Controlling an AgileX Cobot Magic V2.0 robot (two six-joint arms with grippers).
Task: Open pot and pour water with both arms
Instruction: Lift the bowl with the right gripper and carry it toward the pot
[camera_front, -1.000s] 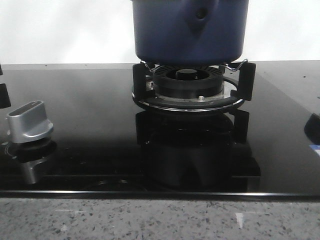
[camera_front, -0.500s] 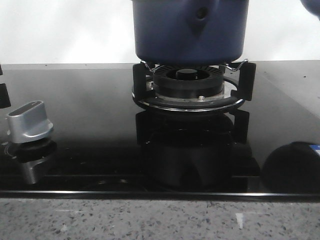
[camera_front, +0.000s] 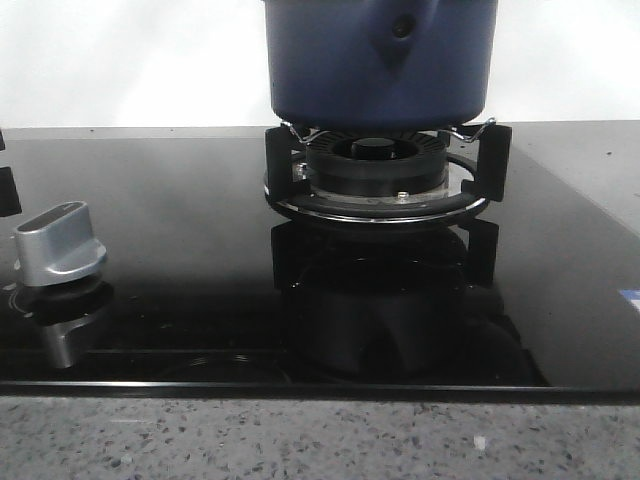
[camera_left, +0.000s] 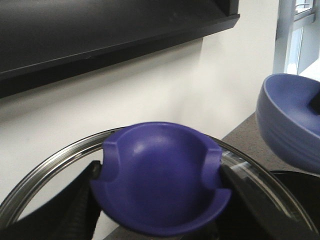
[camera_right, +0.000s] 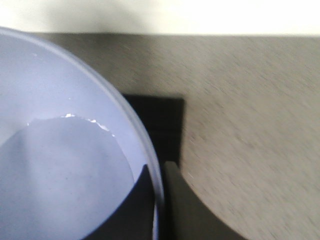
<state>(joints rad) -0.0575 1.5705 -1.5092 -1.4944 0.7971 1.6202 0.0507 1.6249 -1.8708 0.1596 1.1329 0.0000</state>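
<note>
The dark blue pot (camera_front: 380, 60) stands on the black burner grate (camera_front: 385, 175); its top is cut off by the front view, and its side bracket (camera_front: 400, 30) faces the camera. Neither gripper shows in the front view. My left gripper (camera_left: 160, 200) is shut on the blue knob (camera_left: 160, 180) of a glass lid (camera_left: 50, 165) held up in the air. My right gripper (camera_right: 161, 185) is shut on the rim of a pale blue bowl (camera_right: 60, 100) that holds water (camera_right: 60, 175), with one finger inside and one outside. The bowl also shows in the left wrist view (camera_left: 290, 125).
A silver stove knob (camera_front: 60, 243) sits at the left of the glossy black hob (camera_front: 180, 250). A speckled counter edge (camera_front: 300, 440) runs along the front. Grey counter (camera_right: 250, 125) lies below the bowl. A white wall stands behind.
The blue shape at the front view's top right and the dark round reflection on the hob's right side have gone. The pot has not moved.
</note>
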